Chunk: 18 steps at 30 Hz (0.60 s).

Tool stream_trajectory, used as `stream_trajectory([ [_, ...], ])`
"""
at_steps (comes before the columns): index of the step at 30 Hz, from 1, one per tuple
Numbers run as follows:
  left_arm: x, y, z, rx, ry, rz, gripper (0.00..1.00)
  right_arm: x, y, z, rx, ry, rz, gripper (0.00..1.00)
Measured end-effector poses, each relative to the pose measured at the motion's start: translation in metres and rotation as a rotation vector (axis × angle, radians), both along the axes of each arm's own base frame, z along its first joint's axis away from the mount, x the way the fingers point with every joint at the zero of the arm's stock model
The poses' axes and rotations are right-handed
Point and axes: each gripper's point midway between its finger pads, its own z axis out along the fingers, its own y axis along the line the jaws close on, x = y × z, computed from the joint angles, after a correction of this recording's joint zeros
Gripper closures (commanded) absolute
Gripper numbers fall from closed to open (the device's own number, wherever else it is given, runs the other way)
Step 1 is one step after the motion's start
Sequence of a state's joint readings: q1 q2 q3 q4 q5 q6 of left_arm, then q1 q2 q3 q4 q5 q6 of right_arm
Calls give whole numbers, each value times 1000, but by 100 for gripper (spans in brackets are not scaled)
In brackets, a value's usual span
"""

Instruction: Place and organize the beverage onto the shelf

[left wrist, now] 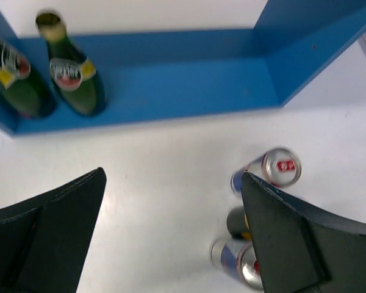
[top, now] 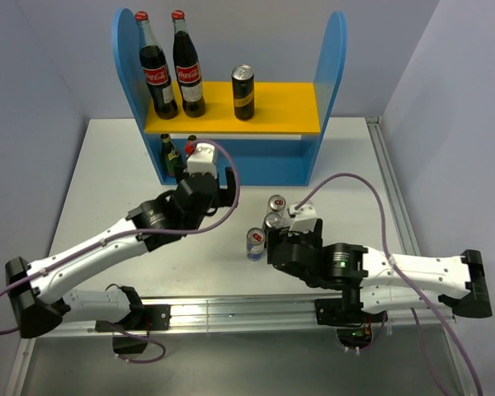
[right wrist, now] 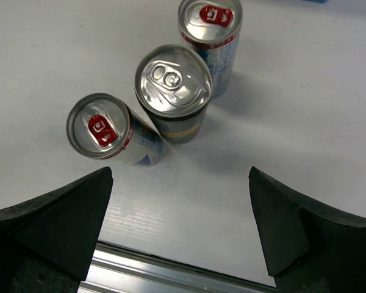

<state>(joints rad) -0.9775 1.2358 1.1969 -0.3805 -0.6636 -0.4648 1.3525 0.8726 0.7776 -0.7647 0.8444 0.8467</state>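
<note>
Only the top view takes in the whole shelf (top: 334, 74). It has rounded blue side panels and a yellow upper board, which carries two red-capped cola bottles (top: 159, 78) and one tall dark can (top: 243, 92).

The left wrist view looks into the lower blue tier instead. There the two green glass bottles (left wrist: 73, 79) stand side by side at its left end, glossy and labelled. The left fingers (left wrist: 55, 232) are spread wide with nothing between them. They hang over bare white table (left wrist: 171, 152) in front of that tier, with the bottles ahead and off to the left.

The right wrist view gives the three loose cans from above — lids the top view barely resolves. The other dark can (right wrist: 174, 91) has a plain silver lid and stands between the two slim cans (right wrist: 107, 131), which have red pull tabs. The three form a tight slanting row, and whether they touch cannot be told. The right fingers (right wrist: 311, 232) are also wide and empty, with the cans just beyond their tips. The table is smooth and matte, with a metal rail (right wrist: 171, 274) along its near edge.
</note>
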Motion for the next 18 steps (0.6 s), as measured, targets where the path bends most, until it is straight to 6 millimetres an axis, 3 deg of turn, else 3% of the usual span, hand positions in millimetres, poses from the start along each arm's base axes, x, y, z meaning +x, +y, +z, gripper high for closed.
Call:
stream_trajectory([
  [9,-60,25,-49,-19,104,6,1,2,17,-39,-24,58,-73,0],
  [18,-90,55,-64,-80,140,16,1,17,18,-80,-102,95,-179,0],
])
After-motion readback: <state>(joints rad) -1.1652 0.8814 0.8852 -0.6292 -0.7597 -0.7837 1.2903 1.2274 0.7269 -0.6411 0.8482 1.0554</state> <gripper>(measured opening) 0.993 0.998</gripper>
